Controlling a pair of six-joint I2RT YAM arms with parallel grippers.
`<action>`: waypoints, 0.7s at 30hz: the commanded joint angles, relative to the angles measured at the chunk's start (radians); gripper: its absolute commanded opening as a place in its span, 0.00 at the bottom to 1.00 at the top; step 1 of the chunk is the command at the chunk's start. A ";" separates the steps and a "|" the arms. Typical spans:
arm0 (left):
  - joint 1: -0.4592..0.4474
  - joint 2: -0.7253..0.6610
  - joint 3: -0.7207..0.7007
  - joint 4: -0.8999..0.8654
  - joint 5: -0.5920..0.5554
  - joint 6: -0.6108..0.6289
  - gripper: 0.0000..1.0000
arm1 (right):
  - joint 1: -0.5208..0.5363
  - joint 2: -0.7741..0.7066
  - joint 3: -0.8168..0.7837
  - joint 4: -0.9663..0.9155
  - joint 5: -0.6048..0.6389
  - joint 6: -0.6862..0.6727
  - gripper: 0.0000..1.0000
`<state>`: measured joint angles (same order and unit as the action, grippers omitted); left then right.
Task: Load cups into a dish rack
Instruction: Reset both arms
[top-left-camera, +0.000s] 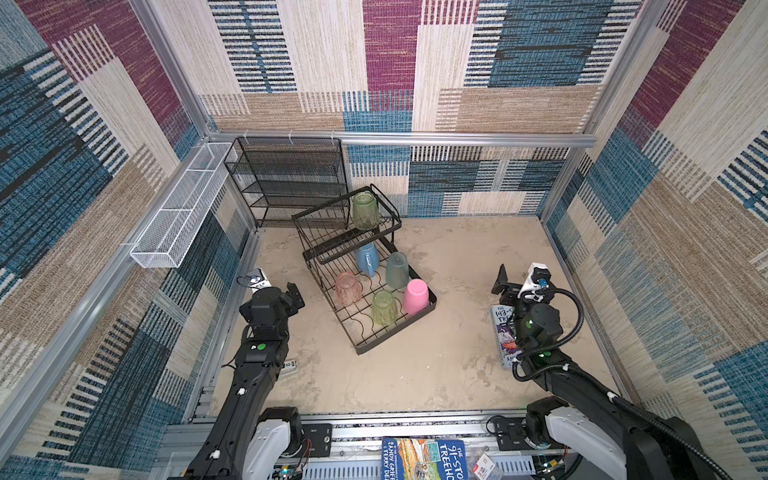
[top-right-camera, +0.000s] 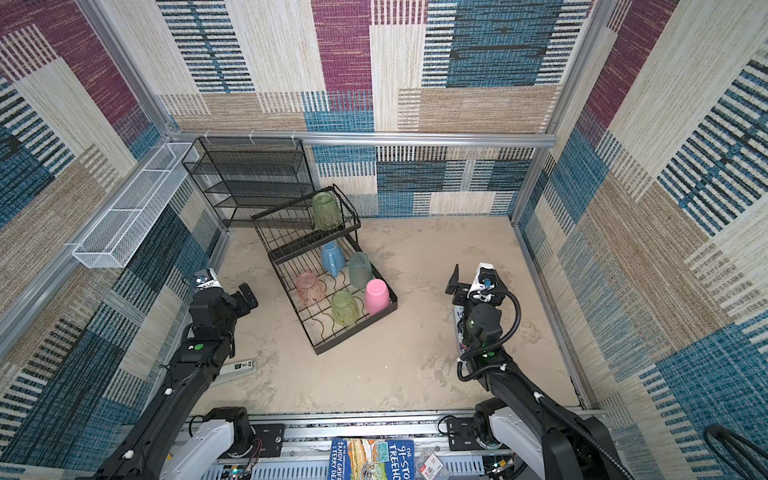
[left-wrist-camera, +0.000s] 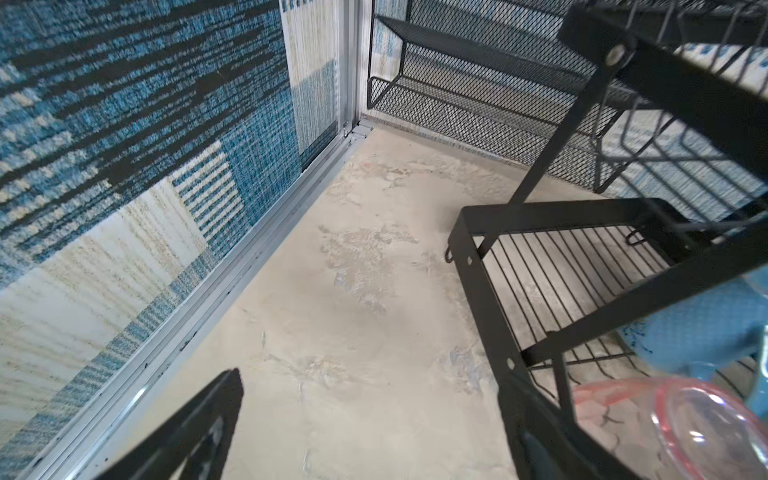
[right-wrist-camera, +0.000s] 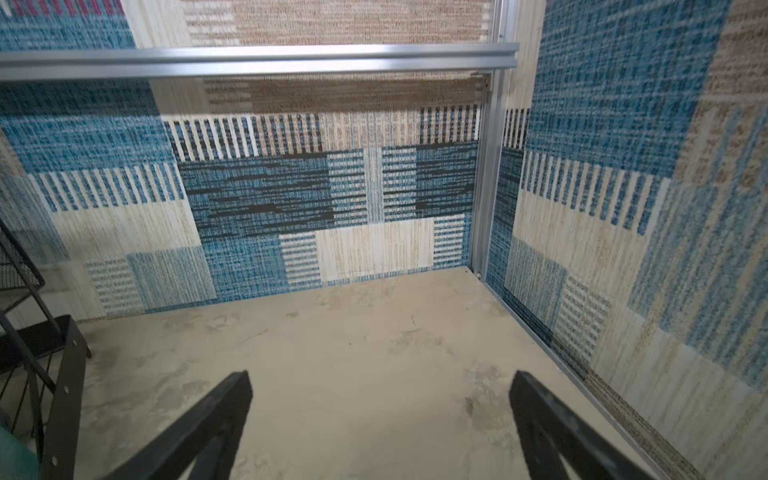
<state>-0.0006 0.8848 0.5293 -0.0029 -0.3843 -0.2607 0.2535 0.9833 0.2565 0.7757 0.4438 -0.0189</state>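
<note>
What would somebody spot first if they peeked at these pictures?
Probably the colourful cups standing upside down in the black wire dish rack mid-table, five on its lower tray and one green cup in its raised basket. Next, the patchwork blue, maroon and tan walls, then the left pincer and right pincer, both open, either side of the rack.

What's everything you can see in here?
Dish rack: one, black, in the middle.
Green cups: two, see-through; one top basket, one lower tray.
Pink cups: two; see-through, solid; lower tray.
Blue mug: one, lower tray.
Grey-teal cup: one, lower tray.
Mesh shelf unit: one, black, back wall.
Mesh trough: one, white, side wall.
Books: two, blue; one under right arm, one front edge.
Small box: one, white, beside left arm.
Left gripper: black, open, empty.
Right gripper: black, open, empty.
</note>
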 joint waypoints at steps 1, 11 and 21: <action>0.003 0.034 -0.036 0.140 -0.093 -0.012 0.99 | -0.035 0.048 -0.028 0.103 -0.038 0.035 1.00; 0.014 0.192 -0.112 0.296 -0.065 0.012 0.99 | -0.121 0.209 -0.088 0.224 -0.132 0.081 1.00; 0.017 0.407 -0.109 0.471 0.075 0.077 0.99 | -0.159 0.298 -0.073 0.261 -0.124 0.060 1.00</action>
<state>0.0132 1.2613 0.4175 0.3641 -0.3695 -0.2256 0.1062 1.2640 0.1707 0.9852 0.3233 0.0429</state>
